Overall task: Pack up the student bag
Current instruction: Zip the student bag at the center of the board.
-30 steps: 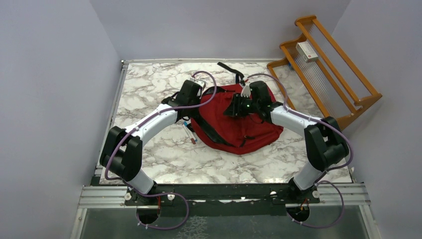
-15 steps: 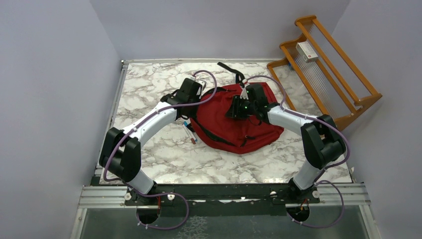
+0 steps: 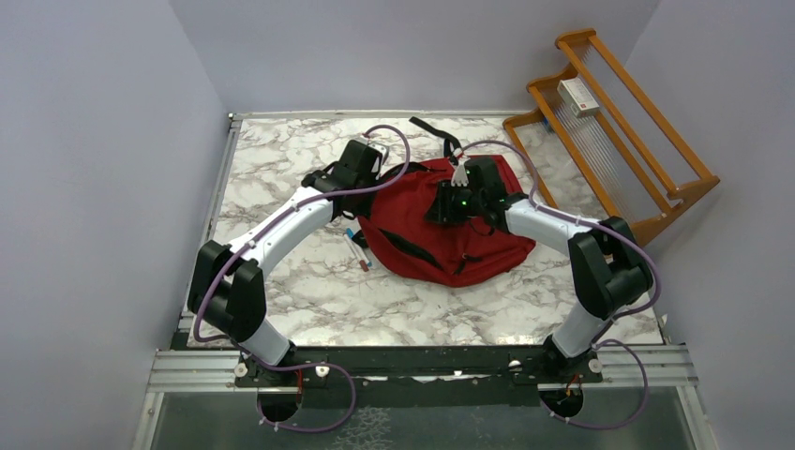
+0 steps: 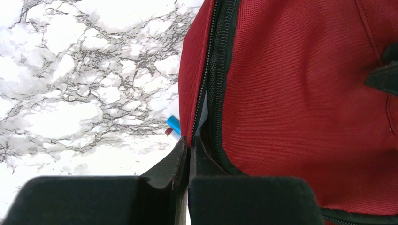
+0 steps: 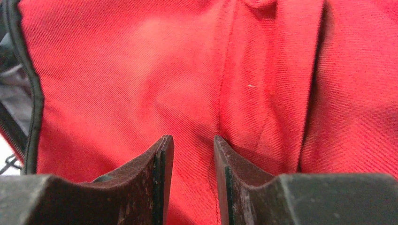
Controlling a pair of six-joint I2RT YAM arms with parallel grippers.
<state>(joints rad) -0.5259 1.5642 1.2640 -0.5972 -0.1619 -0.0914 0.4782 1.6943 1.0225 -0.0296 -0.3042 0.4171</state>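
The red student bag point(image 3: 441, 239) lies flat in the middle of the marble table. My left gripper point(image 3: 375, 173) is at its far left edge. In the left wrist view my left gripper point(image 4: 189, 140) is shut on the bag's red edge beside the black zip point(image 4: 213, 70), and the bag point(image 4: 305, 93) fills the right. My right gripper point(image 3: 441, 203) rests on top of the bag. In the right wrist view my right gripper point(image 5: 192, 138) is narrowly parted and holds nothing. Grey lining shows at the left edge.
Pens point(image 3: 356, 248) lie on the table just left of the bag; a blue cap point(image 4: 173, 124) shows by my left fingers. A black strap point(image 3: 436, 131) trails behind the bag. A wooden rack point(image 3: 609, 122) with a white box point(image 3: 578, 97) stands at the back right.
My left gripper has risen a little, still shut on the bag's edge. The right gripper has stayed on the bag, shifting only slightly.
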